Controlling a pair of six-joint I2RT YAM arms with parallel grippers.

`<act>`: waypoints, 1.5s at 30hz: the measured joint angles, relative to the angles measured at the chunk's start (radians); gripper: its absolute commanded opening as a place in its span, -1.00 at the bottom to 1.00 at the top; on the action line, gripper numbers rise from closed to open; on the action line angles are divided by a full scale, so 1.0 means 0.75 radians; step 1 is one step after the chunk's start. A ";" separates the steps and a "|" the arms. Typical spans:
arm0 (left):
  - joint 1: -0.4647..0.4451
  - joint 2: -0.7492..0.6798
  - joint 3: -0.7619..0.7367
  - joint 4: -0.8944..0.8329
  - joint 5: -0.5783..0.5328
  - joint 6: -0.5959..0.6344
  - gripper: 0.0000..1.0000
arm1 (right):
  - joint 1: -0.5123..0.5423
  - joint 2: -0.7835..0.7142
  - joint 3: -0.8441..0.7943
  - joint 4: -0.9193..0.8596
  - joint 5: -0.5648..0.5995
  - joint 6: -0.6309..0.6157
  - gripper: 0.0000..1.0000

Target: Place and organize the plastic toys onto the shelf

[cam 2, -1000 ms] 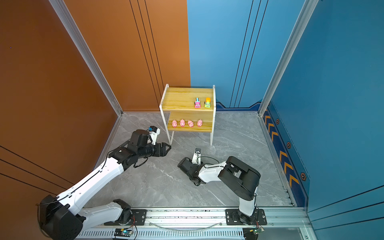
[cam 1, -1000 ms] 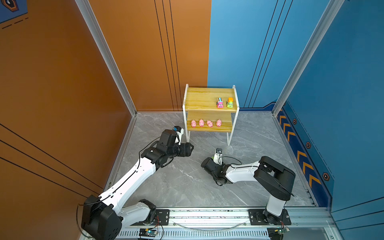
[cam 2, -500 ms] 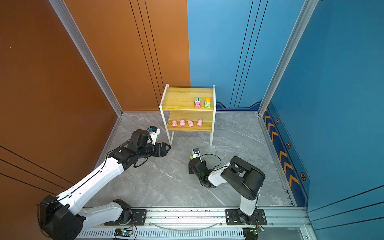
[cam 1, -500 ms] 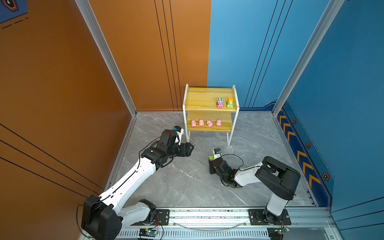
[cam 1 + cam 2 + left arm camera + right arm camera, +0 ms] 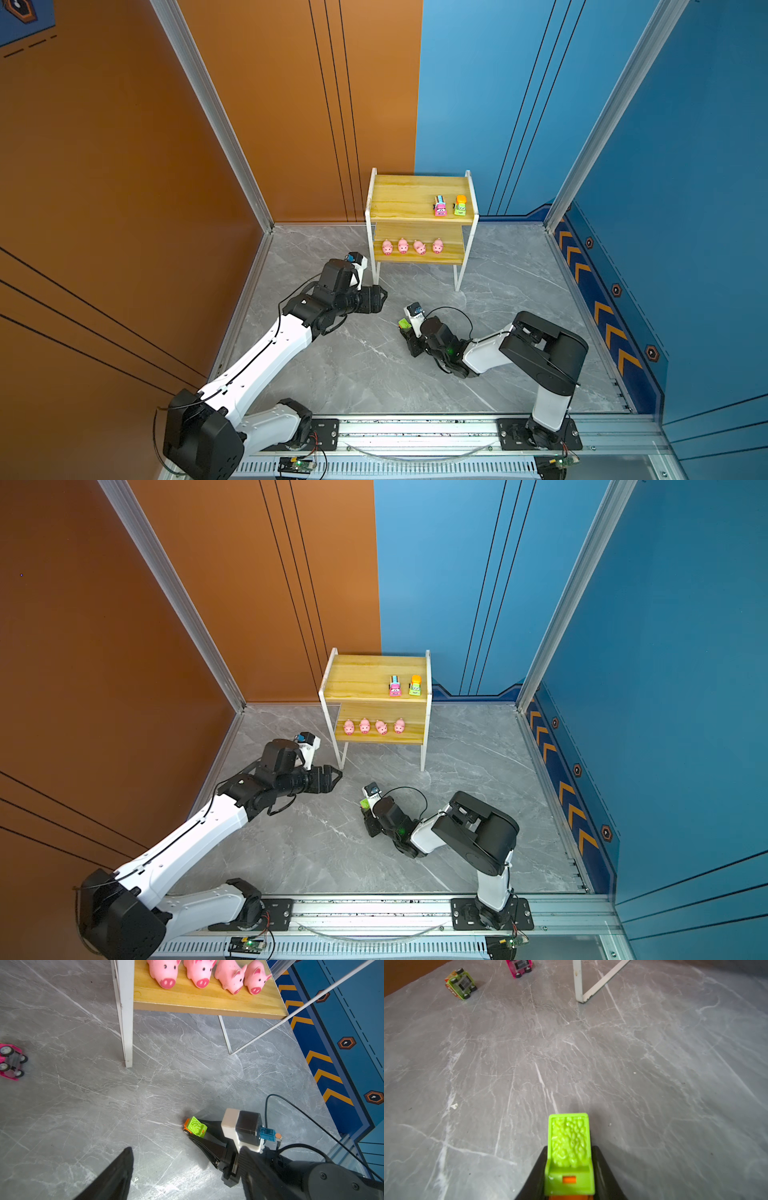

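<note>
**Shelf** (image 5: 403, 199): two tiers, white frame, light-wood boards. It stands at the back of the table (image 5: 365, 374), near the middle of the back wall.

**Four pink pigs** (image 5: 402, 246): in a row on the lower board, snouts facing outward. Placed.

**Pink car** (image 5: 440, 206) and **green-and-orange car** (image 5: 460, 205): upright and side by side at one end of the top board. Placed.

**Green car** (image 5: 569, 1140): clamped in the right gripper (image 5: 196, 1129), with one finger on each flank. Its pebbled tipper bed pokes out past the fingertips. It is low over the table in front of the shelf. Whether it is clear of the surface cannot be told.

**Tipped pink car** (image 5: 11, 1061) and **tipped green-and-orange car** (image 5: 460, 984): on the table, off to one side of a shelf leg. Both are off their wheels with their undersides showing. Not yet placed, and not seen in either top view.

**Left gripper** (image 5: 336, 777): jaws spread and empty, hovering near a front leg of the shelf.

**Handling note (judged):**
- The cars look light, rigid and smooth, so a shallow pinch could slip.
- The best hold is across the flat flanks between the axles, as on the green car. The wheels and the tipper bed are poor places to grip.
- The tipped pair probably need righting, or a turn of the wrist, before set-down.
- The wheels likely roll freely, so each car should go down flat and well back from the board's edge, beside the two already there.
</note>
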 measured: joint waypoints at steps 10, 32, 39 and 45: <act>0.003 -0.001 0.000 0.000 0.000 0.000 0.61 | 0.071 0.008 -0.060 0.215 0.082 -0.070 0.07; 0.002 -0.001 0.000 0.000 -0.001 0.001 0.61 | 0.067 0.068 -0.079 0.368 0.116 -0.149 -0.16; 0.002 -0.001 0.000 0.000 -0.001 0.001 0.61 | 0.067 0.087 -0.071 0.367 0.095 -0.155 -0.26; 0.002 -0.001 0.000 0.000 -0.001 0.006 0.61 | 0.067 0.103 -0.038 0.351 0.092 -0.173 -0.44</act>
